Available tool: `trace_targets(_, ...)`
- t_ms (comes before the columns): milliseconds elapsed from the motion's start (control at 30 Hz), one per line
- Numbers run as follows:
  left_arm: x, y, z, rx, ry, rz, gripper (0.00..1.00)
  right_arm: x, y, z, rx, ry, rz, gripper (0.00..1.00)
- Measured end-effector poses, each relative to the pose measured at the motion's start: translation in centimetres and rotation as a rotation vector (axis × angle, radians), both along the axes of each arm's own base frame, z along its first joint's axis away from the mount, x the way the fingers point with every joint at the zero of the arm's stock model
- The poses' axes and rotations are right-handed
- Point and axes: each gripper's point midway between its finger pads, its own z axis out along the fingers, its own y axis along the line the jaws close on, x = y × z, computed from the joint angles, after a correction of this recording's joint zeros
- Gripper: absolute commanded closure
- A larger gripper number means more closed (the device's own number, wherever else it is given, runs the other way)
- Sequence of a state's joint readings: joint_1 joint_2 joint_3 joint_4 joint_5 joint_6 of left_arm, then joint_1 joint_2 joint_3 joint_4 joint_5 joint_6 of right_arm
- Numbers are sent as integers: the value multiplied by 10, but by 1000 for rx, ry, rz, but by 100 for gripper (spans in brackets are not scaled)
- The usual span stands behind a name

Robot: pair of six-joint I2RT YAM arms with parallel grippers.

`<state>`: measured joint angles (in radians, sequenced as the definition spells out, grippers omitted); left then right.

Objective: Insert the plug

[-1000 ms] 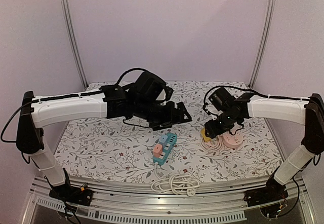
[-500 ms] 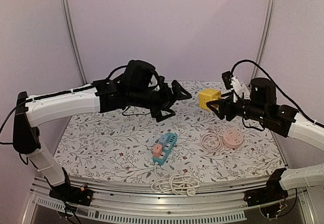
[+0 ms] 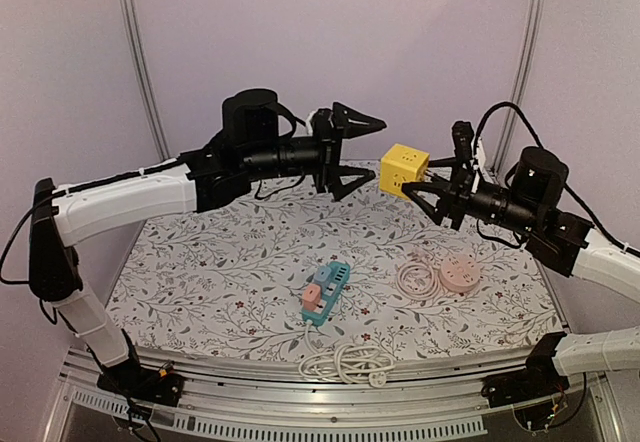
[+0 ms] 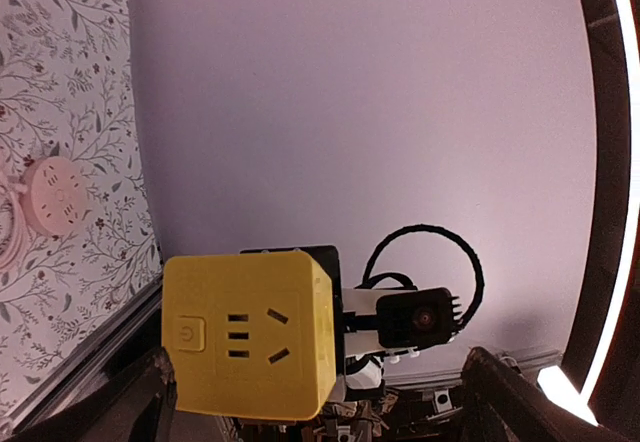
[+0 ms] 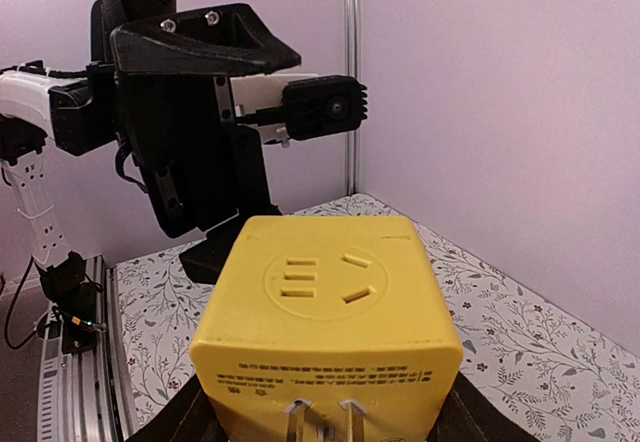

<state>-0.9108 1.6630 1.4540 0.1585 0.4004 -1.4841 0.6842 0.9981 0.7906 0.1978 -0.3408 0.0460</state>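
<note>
A yellow cube plug adapter is held in the air over the back right of the table. My right gripper is shut on it, gripping its lower sides. In the right wrist view the cube fills the lower frame, with its metal prongs toward the camera. My left gripper is open and raised, pointing at the cube from the left with a small gap. In the left wrist view the cube's socket face sits between the open jaws. A blue power strip lies on the table's front centre.
A pink round socket with a coiled cord lies on the floral table at right; it also shows in the left wrist view. A bundled white cable lies at the front edge. Metal frame posts stand at the back corners.
My right gripper lifted the yellow cube from beside the pink socket up into the air. My left arm rose from above the power strip and turned its open jaws toward the cube.
</note>
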Motion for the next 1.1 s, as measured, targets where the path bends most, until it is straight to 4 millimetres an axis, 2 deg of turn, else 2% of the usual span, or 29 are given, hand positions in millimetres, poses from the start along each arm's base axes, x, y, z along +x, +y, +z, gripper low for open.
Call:
trace_targets(200, -7, -12, 8, -41, 11, -88, 9, -14, 6, 14, 39, -71, 84, 66)
trace_targets(400, -9, -15, 13, -50, 8, -143, 12, -23, 8, 18, 48, -125, 131, 66)
trace_targets(567, -9, -18, 18, -58, -2, -178, 12, -27, 8, 22, 44, -170, 145, 66)
trace_targets(733, -12, -19, 18, -52, -18, -207, 7, -28, 8, 22, 40, -184, 153, 66)
trace_targets(867, -14, -19, 12, -31, -17, -222, 4, -30, 8, 23, 37, -196, 161, 66)
trace_targets(1033, -18, -21, -13, 32, 24, -243, 7, -32, 10, 24, 36, -218, 176, 66)
trace_targets(1100, -15, -19, -19, 41, 31, -239, 7, -32, 10, 18, 21, -205, 178, 66)
